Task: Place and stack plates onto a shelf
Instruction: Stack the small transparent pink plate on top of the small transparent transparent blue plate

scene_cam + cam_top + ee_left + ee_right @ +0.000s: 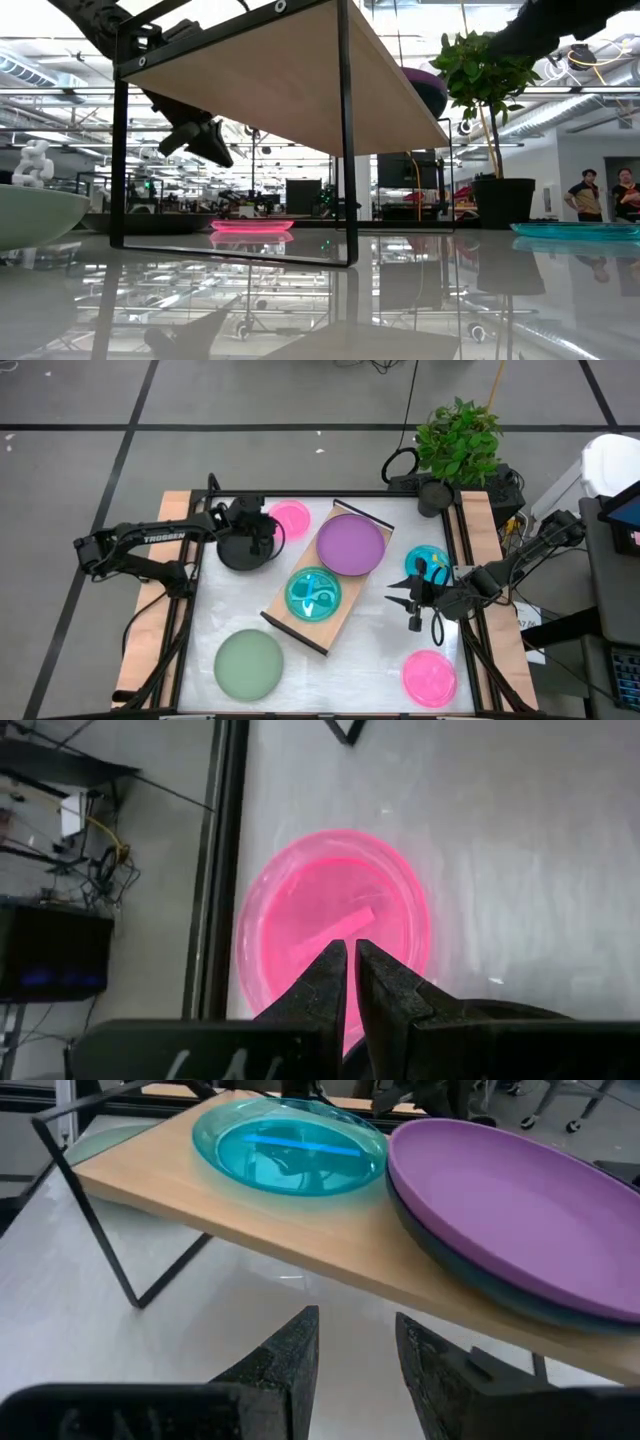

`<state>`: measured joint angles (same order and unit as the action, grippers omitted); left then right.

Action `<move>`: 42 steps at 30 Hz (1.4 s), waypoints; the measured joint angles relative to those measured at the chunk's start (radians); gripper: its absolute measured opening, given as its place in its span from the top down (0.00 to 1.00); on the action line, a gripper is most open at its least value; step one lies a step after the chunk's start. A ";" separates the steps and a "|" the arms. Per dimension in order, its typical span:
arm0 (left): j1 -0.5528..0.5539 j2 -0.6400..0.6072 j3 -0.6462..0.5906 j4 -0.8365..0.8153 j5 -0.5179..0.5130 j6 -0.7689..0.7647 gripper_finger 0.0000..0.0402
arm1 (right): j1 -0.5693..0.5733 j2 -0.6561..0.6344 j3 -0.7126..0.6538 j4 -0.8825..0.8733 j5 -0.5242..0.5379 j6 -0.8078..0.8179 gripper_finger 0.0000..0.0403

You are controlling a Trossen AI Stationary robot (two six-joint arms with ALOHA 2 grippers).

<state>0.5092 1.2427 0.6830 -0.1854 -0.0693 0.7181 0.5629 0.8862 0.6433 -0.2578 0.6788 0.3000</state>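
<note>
Light-wood shelf (345,610), purple plate (351,544) on teal, cyan plate (313,593) beside.

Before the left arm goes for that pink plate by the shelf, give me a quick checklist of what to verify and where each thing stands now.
1. Left gripper over the pink plate: not ok, it hangs above the black plate beside it.
2. Left jaws wide enough to take the rim: not ok, they stand nearly shut.
3. Free room on the shelf: cannot tell; the purple plate and the cyan plate fill most of the board.
4. Purple plate sits square on the dark teal plate under it: ok.
5. Right gripper out of the way: ok, open, beside the shelf on the far side from the pink plate.
</note>
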 joint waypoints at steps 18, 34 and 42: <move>-0.051 0.158 -0.002 0.083 -0.029 -0.068 0.66 | -0.038 0.000 -0.021 0.129 0.002 -0.049 0.71; -0.058 0.367 -0.002 0.243 -0.038 0.075 0.27 | -0.088 0.000 -0.021 0.127 0.001 -0.037 0.71; -0.060 0.393 0.000 0.261 -0.044 0.093 0.27 | -0.092 0.000 -0.021 0.126 0.001 -0.045 0.71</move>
<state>0.4496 1.6352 0.6827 0.0757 -0.1135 0.8114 0.4713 0.8864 0.6220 -0.1314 0.6796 0.2547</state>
